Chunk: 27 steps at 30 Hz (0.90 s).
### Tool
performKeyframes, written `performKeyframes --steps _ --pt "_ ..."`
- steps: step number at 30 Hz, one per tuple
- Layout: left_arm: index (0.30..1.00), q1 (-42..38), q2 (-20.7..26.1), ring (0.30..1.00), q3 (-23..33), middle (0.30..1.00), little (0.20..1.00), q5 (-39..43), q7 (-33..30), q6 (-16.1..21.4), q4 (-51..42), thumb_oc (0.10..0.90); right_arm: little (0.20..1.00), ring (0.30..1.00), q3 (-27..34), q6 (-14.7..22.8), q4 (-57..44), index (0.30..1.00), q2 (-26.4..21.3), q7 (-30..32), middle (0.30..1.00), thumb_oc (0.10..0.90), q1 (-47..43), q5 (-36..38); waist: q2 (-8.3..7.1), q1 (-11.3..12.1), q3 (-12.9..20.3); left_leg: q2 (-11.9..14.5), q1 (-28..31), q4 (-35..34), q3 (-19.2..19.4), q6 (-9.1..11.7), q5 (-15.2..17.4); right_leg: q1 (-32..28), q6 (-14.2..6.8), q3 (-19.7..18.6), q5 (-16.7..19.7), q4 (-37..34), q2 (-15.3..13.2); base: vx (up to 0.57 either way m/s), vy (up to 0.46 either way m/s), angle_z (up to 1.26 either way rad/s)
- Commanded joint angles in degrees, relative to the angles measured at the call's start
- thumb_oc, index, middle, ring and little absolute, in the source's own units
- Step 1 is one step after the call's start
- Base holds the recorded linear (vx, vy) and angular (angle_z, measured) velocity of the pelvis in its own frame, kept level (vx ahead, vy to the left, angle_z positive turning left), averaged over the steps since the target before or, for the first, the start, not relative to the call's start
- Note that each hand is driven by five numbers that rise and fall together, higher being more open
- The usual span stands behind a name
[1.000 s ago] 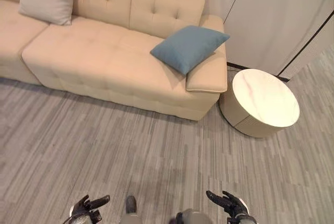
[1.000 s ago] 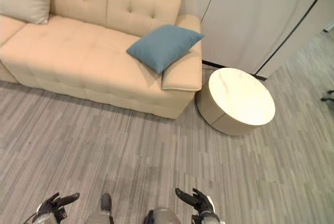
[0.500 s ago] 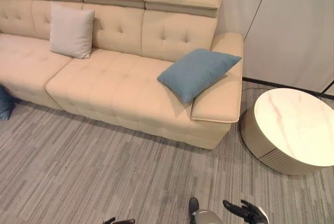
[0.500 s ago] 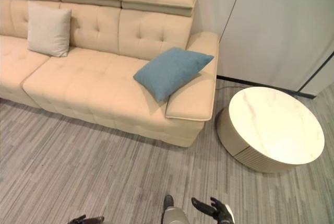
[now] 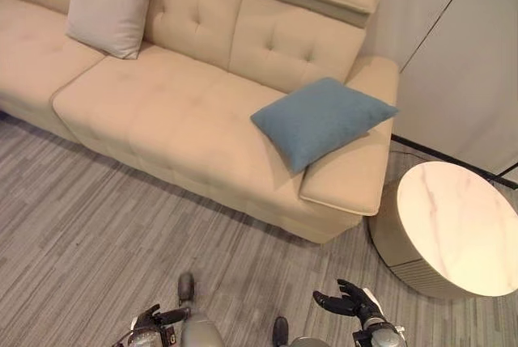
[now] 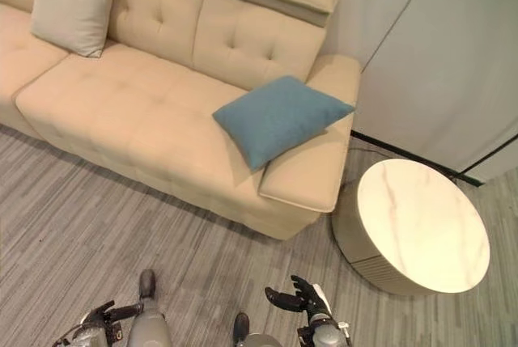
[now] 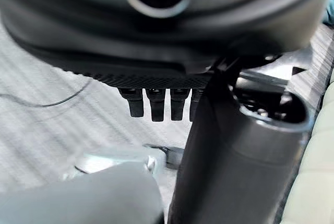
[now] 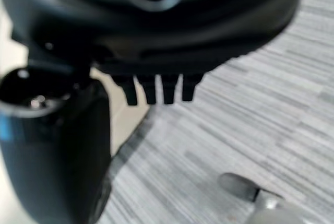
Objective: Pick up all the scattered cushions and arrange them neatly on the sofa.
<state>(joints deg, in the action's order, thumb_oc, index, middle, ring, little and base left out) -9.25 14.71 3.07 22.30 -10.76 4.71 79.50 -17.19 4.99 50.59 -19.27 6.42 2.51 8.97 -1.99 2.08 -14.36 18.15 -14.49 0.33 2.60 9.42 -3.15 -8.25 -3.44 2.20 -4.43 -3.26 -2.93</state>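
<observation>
Blue cushion [image 5: 322,120] tilted on sofa [image 5: 178,112] seat, right end resting on armrest. Beige cushion [image 5: 108,7] upright against far-left backrest, top cut off. Left hand [image 5: 154,319] and right hand [image 5: 346,302] well above floor, fingers relaxed, empty. Round table [image 5: 457,226] right, partly cut off.
</observation>
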Motion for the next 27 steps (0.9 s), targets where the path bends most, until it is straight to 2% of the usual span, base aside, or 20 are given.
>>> performKeyframes --steps 1,3,4,5,6,7,9,12,13,14,17,18,19,21,22,23,24,25,26,27 --pt "0.9 5.1 3.8 0.9 -1.45 0.9 0.9 -4.16 -0.97 -0.87 3.15 0.8 0.9 0.9 1.33 2.51 -3.21 0.9 -0.27 -0.46 0.9 0.8 0.56 -2.31 -3.5 1.22 2.9 1.13 -4.93 4.44 0.64 -1.25 -3.42 -1.95 -2.76 -0.9 -9.53 8.78 -0.11 0.36 0.263 -0.67" --pt "0.9 5.49 4.25 0.9 -1.47 0.9 0.9 -4.86 -0.64 -0.94 3.16 0.8 0.9 0.9 1.4 2.42 -3.16 0.9 0.02 -0.79 0.9 0.8 0.83 -2.69 -4.19 1.7 3.33 0.27 -4.85 6.5 0.72 -1.87 -2.94 -0.91 -3.36 -1.54 -9.25 12.43 -0.78 0.35 0.268 -0.69" --pt "0.9 5.11 5.26 0.9 -2.33 0.9 0.9 -6.8 -0.44 -1.37 3.27 0.8 0.9 0.9 1.65 2.51 -2.81 0.9 0.62 -1.18 0.9 0.8 1.13 -2.58 -5.3 1.39 3.24 -1.6 -4.33 9.77 1.21 -3.36 -0.45 1.77 -5.17 -2.0 -6.15 20.86 -1.94 0.41 0.315 -0.49" --pt "0.9 5.09 5.25 0.9 -2.34 0.9 0.9 -6.8 -0.44 -1.37 3.27 0.8 0.9 0.9 1.67 2.51 -2.81 0.9 0.61 -1.18 0.9 0.8 1.12 -2.58 -5.16 1.46 3.41 -1.42 -4.52 9.73 1.19 -3.34 -0.54 1.98 -5.14 -2.07 -6.0 20.79 -1.77 0.47 0.411 -0.24" --pt "0.9 4.48 6.03 0.9 -3.46 0.9 0.9 -7.58 -0.49 -1.52 2.55 0.8 0.9 0.9 1.87 2.51 -3.24 0.9 1.0 -1.45 0.9 0.8 1.34 -1.92 -5.37 0.14 2.83 -3.52 -2.56 11.49 2.09 -5.34 2.61 6.33 -5.85 -2.48 -0.16 30.14 -2.52 0.19 0.195 0.11" --pt "0.9 4.46 6.03 0.9 -3.48 0.9 0.9 -7.58 -0.49 -1.52 2.55 0.8 0.9 0.9 1.89 2.5 -3.25 0.9 1.0 -1.45 0.9 0.8 1.34 -1.92 -5.27 0.23 3.02 -3.38 -2.77 11.47 2.14 -5.33 2.55 6.6 -5.83 -2.58 -0.04 30.12 -2.39 0.28 0.308 0.08" --pt "0.9 3.28 6.95 0.9 -6.03 0.9 0.9 -10.35 -0.81 -1.15 0.35 0.8 0.9 0.9 2.36 2.97 -5.45 0.9 0.83 -1.37 0.9 0.8 1.88 -1.82 -3.8 -2.37 2.11 -6.59 2.9 10.09 3.62 -8.17 6.33 14.39 -6.02 -1.12 4.8 37.26 -3.18 0.39 0.38 0.1" --pt "0.9 1.58 7.33 0.9 -7.91 0.9 0.9 -12.43 -1.27 -0.38 -1.65 0.8 0.9 0.9 3.1 3.22 -5.29 0.9 0.83 -1.32 0.9 0.8 2.48 -0.91 -3.04 -4.76 1.77 -9.9 6.33 9.03 3.47 -8.59 8.84 17.67 -4.86 0.09 1.48 28.2 -3.02 0.4 0.217 0.2" --pt "0.9 1.58 7.31 0.9 -7.91 0.9 0.9 -12.44 -1.29 -0.38 -1.65 0.8 0.9 0.9 3.1 3.24 -5.27 0.9 0.81 -1.33 0.9 0.8 2.48 -0.91 -3.08 -4.91 1.53 -10.01 6.57 9.16 3.32 -8.6 9.07 17.31 -4.89 0.24 1.2 28.3 -3.15 0.27 0.075 0.22" --pt "0.9 1.02 7.23 0.9 -8.09 0.9 0.9 -12.43 -1.17 -0.2 -2.0 0.8 0.9 0.9 3.25 3.33 -5.21 0.9 0.7 -1.33 0.9 0.8 2.48 -0.57 -3.04 -5.6 1.25 -10.87 7.13 9.35 3.04 -8.52 9.94 18.2 -4.74 0.22 0.68 24.51 -3.55 0.27 0.016 0.16" --pt "0.9 -0.66 6.54 0.9 -8.18 0.9 0.9 -11.71 -1.06 0.27 -2.15 0.8 0.9 0.9 3.29 3.17 -4.71 0.9 1.06 -1.22 0.9 0.8 2.69 -0.09 -3.14 -7.79 0.22 -12.28 10.36 10.08 1.78 -7.66 13.78 21.8 -5.52 0.17 2.8 10.9 -6.56 0.49 -0.013 0.31" --pt "0.9 -1.23 5.96 0.9 -7.93 0.9 0.9 -11.22 -1.01 0.22 -1.84 0.8 0.9 0.9 3.09 2.91 -4.61 0.9 1.31 -1.15 0.9 0.8 2.43 -0.59 -2.62 -8.48 -0.39 -11.85 12.25 10.41 1.94 -7.1 15.3 24.85 -6.21 2.61 4.01 7.3 -8.95 0.42 -0.041 0.23" --pt "0.9 -1.26 5.9 0.9 -7.93 0.9 0.9 -11.22 -1.02 0.23 -1.83 0.8 0.9 0.9 3.11 2.91 -4.61 0.9 1.26 -1.14 0.9 0.8 2.42 -0.59 -2.35 -8.56 -0.59 -11.57 12.36 10.65 1.79 -7.03 15.57 24.48 -6.17 2.86 3.96 7.19 -8.72 0.39 -0.049 0.27" --pt "0.9 -0.63 4.83 0.9 -7.81 0.9 0.9 -11.27 -0.68 0.18 -1.42 0.8 0.9 0.9 2.61 2.62 -4.46 0.9 1.16 -0.96 0.9 0.8 2.12 -2.09 -2.49 -8.81 -1.16 -12.43 15.5 11.87 2.88 -6.82 18.4 26.04 -6.5 9.3 5.31 5.99 -10.74 0.39 -0.057 0.25" --pt "0.9 -0.62 4.81 0.9 -7.8 0.9 0.9 -11.28 -0.68 0.18 -1.43 0.8 0.9 0.9 2.6 2.63 -4.45 0.9 1.15 -0.96 0.9 0.8 2.11 -2.09 -2.39 -8.86 -1.27 -12.33 15.58 11.96 2.81 -6.81 18.51 25.88 -6.52 9.41 5.26 6.0 -10.68 0.53 -0.045 0.3" --pt "0.9 0.13 4.36 0.9 -7.89 0.9 0.9 -11.74 -0.19 0.34 -1.14 0.8 0.9 0.9 2.8 2.65 -3.88 0.9 0.77 -0.99 0.9 0.8 2.08 -2.18 -2.72 -9.46 -0.78 -13.75 17.13 13.51 2.78 -6.89 20.83 25.58 -6.79 9.92 6.21 7.49 -10.82 0.48 -0.038 0.27" --pt "0.9 0.98 4.07 0.9 -7.94 0.9 0.9 -12.22 0.05 0.23 -0.8 0.8 0.9 0.9 3.34 2.58 -3.64 0.9 0.58 -1.32 0.9 0.8 2.27 -1.72 -2.63 -10.01 -0.11 -14.03 18.03 15.64 1.97 -6.49 21.75 24.87 -6.48 8.21 6.58 8.56 -9.84 0.47 -0.039 0.31" --pt "0.9 0.99 4.1 0.9 -7.93 0.9 0.9 -12.22 0.05 0.23 -0.8 0.8 0.9 0.9 3.31 2.57 -3.65 0.9 0.61 -1.32 0.9 0.8 2.26 -1.72 -2.83 -10.18 0.04 -14.28 17.85 15.53 1.85 -6.54 21.52 25.0 -6.51 8.24 6.68 8.5 -10.1 0.53 -0.112 0.26" --pt "0.9 2.69 3.29 0.9 -7.4 0.9 0.9 -12.5 0.52 -0.02 -0.6 0.8 0.9 0.9 3.9 2.71 -4.82 0.9 -0.65 -1.1 0.9 0.8 2.72 -2.31 -2.39 -10.18 1.18 -12.13 16.85 26.3 1.86 -3.51 17.15 22.48 -4.49 7.62 7.66 9.78 -7.39 0.31 -0.087 0.3" --pt "0.9 2.7 3.33 0.9 -7.39 0.9 0.9 -12.5 0.52 -0.02 -0.61 0.8 0.9 0.9 3.88 2.7 -4.83 0.9 -0.62 -1.1 0.9 0.8 2.72 -2.31 -2.61 -10.39 1.38 -12.39 16.59 26.18 1.7 -3.54 16.88 22.63 -4.5 7.7 7.78 9.68 -7.67 0.42 -0.144 0.28"
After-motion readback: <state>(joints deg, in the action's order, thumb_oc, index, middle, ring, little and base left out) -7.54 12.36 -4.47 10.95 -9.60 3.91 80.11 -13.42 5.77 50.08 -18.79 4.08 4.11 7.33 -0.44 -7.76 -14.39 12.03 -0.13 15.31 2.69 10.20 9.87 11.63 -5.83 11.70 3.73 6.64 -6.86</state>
